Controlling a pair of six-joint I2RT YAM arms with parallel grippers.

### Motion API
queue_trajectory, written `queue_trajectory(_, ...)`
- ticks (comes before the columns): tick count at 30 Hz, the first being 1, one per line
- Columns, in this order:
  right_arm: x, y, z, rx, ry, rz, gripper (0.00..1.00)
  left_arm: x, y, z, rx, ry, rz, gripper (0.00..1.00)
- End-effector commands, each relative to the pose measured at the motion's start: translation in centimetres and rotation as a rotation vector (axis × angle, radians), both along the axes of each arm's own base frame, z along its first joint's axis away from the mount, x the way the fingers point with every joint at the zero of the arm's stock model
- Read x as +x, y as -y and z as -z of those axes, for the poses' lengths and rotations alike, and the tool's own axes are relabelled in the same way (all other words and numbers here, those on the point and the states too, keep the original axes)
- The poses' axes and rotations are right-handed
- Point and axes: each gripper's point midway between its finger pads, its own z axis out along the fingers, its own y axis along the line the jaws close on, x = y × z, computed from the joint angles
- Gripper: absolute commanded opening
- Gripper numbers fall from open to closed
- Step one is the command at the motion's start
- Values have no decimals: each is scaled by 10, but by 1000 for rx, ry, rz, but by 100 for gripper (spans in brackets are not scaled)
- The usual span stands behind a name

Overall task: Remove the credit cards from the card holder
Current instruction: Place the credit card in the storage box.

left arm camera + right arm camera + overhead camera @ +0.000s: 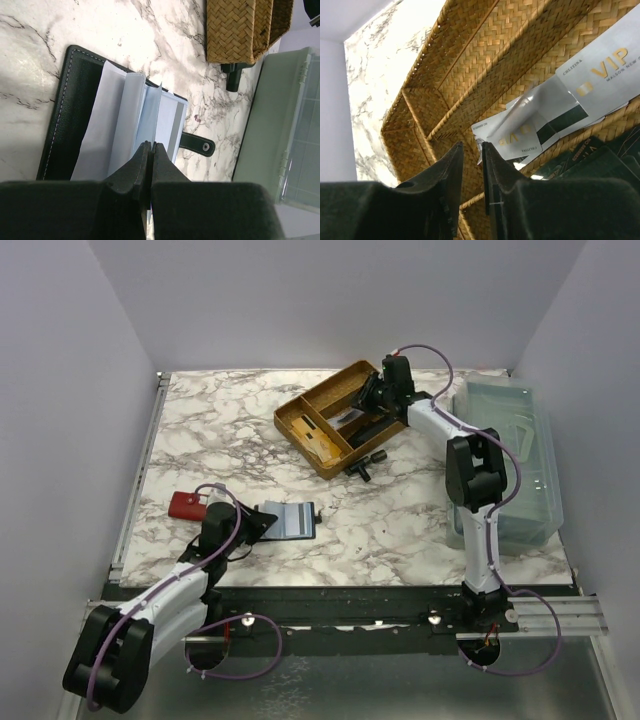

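The black card holder point(290, 519) lies open on the marble near the left arm. In the left wrist view it point(65, 115) shows pale clear sleeves and a pale grey-blue credit card point(172, 125) with a grey stripe. My left gripper point(151, 145) is shut, pinching the edge of a raised pale sleeve point(152, 112); it also shows in the top view point(262, 523). My right gripper point(471, 145) hangs slightly open and empty inside the wicker tray point(470, 65), just beside silver VIP cards point(520, 135) lying there. It also shows in the top view point(372, 398).
The wicker tray point(300, 425) stands at the back centre with dark cards point(592, 155) in it too. A small black object point(365, 462) lies in front of it. A red object point(186, 504) lies left of the holder. A clear plastic box point(510, 460) fills the right side.
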Motion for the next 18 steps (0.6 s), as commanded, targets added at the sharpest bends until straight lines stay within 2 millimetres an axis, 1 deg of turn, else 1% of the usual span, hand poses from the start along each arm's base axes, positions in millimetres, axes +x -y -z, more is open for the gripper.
queue_trajectory(1, 10, 16, 14, -93, -12, 51, 32, 2, -6, -3, 34, 2, -21, 0)
queue_trajectory(2, 11, 20, 14, -110, -9, 63, 34, 2, -7, -4, 35, 4, -21, 0)
queue_trajectory(6, 11, 32, 3, -160, 24, 90, 36, 2, -8, -6, 40, 7, -24, 0)
queue_trajectory(9, 9, 37, -12, -167, 56, 86, 36, 3, -8, -7, 44, 9, -24, 0)
queue_trajectory(12, 2, 34, -32, -155, 106, 43, 36, 3, -7, -10, 40, 12, -18, 0)
queue_trajectory(14, -8, 23, -52, -133, 168, -56, 38, 3, -6, -12, 37, 16, -12, 0)
queue_trajectory(15, -18, 14, -63, -116, 206, -140, 39, 3, -5, -13, 35, 19, -10, 0)
queue_trajectory(17, -42, -4, -87, -68, 285, -318, 42, 3, -5, -14, 37, 20, -6, 0)
queue_trajectory(18, -62, -15, -98, -39, 333, -449, 42, 3, -5, -14, 40, 17, -7, 0)
